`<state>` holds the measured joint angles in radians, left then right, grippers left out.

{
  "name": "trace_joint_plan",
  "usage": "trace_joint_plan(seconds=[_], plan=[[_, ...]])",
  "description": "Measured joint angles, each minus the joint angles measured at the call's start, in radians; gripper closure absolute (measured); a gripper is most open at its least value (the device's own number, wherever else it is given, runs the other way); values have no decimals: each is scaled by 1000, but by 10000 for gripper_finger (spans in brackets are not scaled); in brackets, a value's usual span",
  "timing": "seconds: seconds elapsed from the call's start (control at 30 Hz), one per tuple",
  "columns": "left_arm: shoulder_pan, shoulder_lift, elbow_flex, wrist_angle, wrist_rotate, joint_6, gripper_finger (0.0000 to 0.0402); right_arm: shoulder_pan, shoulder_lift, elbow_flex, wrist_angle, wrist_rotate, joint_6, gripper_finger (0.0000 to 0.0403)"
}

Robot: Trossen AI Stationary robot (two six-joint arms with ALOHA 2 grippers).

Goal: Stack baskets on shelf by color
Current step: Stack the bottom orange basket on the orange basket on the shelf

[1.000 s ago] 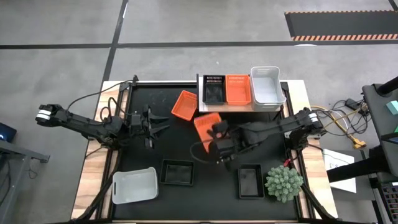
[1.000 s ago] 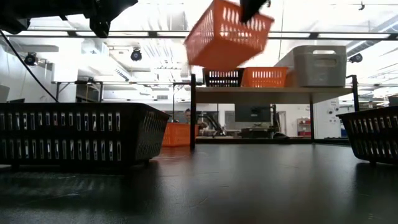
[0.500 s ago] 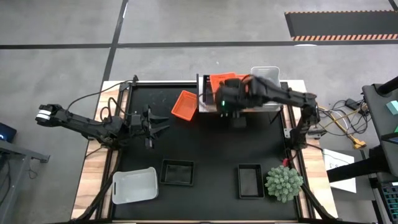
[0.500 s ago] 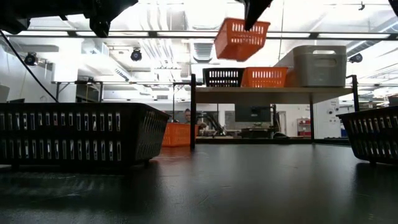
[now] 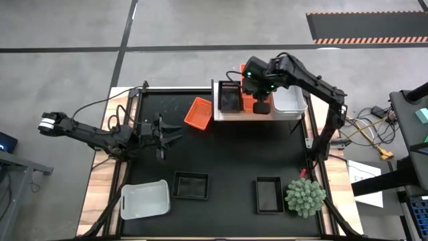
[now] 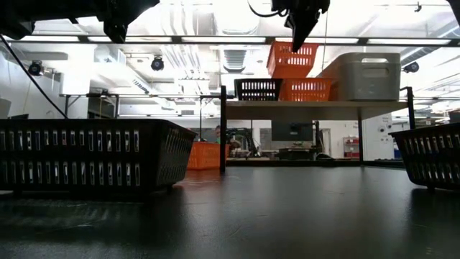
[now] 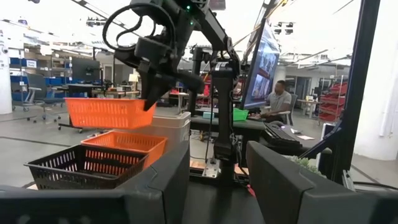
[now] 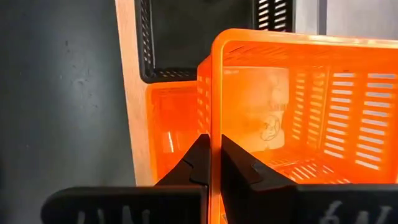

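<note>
My right gripper is shut on a red-orange basket held over the light-wood shelf. It hangs just above another red-orange basket that stands on the shelf between a black basket and a white basket. My left gripper is open and empty over the table's left half. A third red-orange basket rests on the mat beside the shelf's left end. My right gripper pinches the held basket's wall that faces the table's near edge, at the rim. One finger is inside the basket and one outside. The fingers point down from above. The basket hangs about level, clear of the shelf.
Two black baskets and a white basket stand along the mat's near edge. A green spiky plant stands at the near right corner. The middle of the black mat is bare.
My right gripper has carried the red-orange basket up from over the middle of the mat toward the far edge. It now hangs over the red-orange basket on the shelf. The basket was tilted and has come about level.
</note>
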<state>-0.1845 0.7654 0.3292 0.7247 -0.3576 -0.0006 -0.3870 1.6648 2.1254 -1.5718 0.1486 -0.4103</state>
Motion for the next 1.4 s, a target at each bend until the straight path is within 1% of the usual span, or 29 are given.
trace_joint_plan(seconds=[0.2,0.4,0.7,1.07,1.23,1.4], plan=[[0,-1,0,0,0,0,258,0,-4,-6,2,-1,43,394],[0,0,0,0,0,0,258,0,-4,-46,1,1,75,394],[0,0,0,0,0,0,258,0,-2,-113,2,10,79,394],[0,0,0,0,0,0,258,0,-2,-154,3,10,83,394],[0,0,0,0,0,0,258,3,-2,-154,3,-1,77,394],[0,0,0,0,0,7,258,5,-2,-155,0,-56,62,394]])
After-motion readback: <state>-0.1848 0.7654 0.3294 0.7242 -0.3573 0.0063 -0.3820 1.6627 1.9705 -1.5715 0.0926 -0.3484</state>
